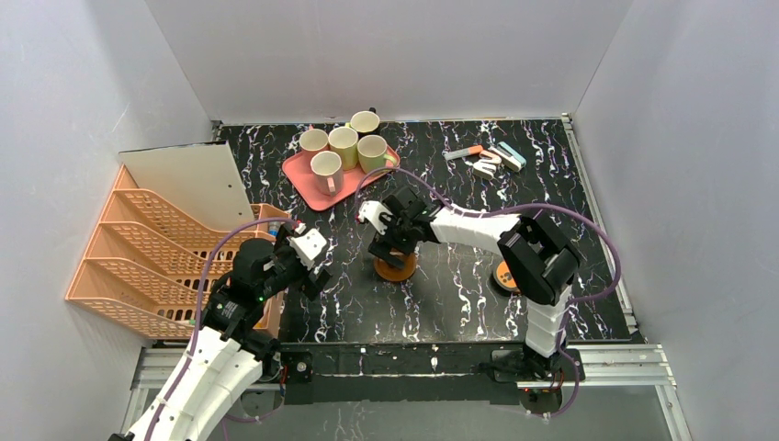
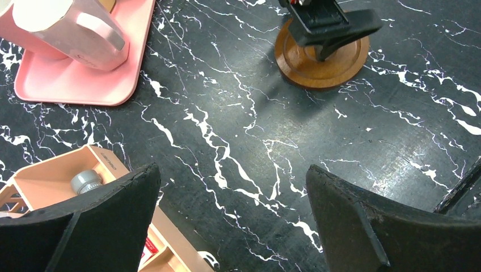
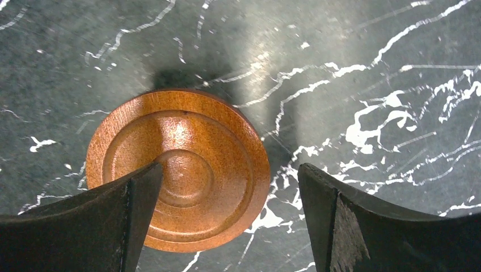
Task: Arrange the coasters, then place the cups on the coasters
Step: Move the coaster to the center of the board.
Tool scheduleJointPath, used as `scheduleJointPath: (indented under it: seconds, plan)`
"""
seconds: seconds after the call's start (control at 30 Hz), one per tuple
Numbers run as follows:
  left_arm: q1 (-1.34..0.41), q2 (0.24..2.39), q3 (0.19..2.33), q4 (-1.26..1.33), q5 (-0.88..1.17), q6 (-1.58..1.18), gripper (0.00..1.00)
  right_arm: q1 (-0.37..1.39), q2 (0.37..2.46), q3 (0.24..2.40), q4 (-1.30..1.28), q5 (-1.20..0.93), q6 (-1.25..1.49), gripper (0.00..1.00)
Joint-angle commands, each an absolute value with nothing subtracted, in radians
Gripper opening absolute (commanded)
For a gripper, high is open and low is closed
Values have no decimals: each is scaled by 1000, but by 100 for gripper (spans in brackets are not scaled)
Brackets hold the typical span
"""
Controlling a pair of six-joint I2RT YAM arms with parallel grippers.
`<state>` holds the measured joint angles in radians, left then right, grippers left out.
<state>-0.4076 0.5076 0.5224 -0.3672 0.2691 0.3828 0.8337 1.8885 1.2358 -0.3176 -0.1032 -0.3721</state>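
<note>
Right gripper [image 3: 230, 178] gapes over a coaster [image 3: 178, 170], left gripper [image 2: 232, 178] gapes too; far tray [image 1: 296, 171] holds cups [image 1: 342, 147]; the left wrist shows the bin [image 2: 51, 175] and its grey cylinder [image 2: 86, 181].

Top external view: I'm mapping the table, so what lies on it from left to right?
Orange rack → pink tray holding the cups → middle coaster → right-hand coaster.

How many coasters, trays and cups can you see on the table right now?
Coasters: 2 in view, one partly hidden behind the right arm
Pink tray: 1
Cups: 5, all on the pink tray
Total: 8
</note>
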Motion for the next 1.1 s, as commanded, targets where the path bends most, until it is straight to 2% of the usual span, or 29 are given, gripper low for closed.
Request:
scheduleJointPath:
  seconds: [0.0,0.13,0.23,0.33,0.5,0.7,0.9,1.07]
  plan:
    - [-399,499,517,-379,286,391,98,884,1936,1247,-333,-80,-393,99]
    - [-398,494,515,-383,298,396,98,896,1895,1263,-335,-53,-393,99]
    - [-396,493,517,-384,296,396,98,891,1793,1254,-320,28,-422,99]
    - [-396,495,515,-382,300,396,98,858,1671,1258,-357,23,-450,99]
    - [-396,501,518,-382,292,394,98,671,1465,1245,-473,-70,-492,99]
    - [-395,500,517,-382,300,396,98,379,1208,1034,-531,-142,-559,99]
    - [-394,497,518,-384,297,394,98,299,1006,814,-526,-142,-558,99]
    - [-393,498,518,-384,300,396,98,274,1012,760,-537,-167,-565,99]
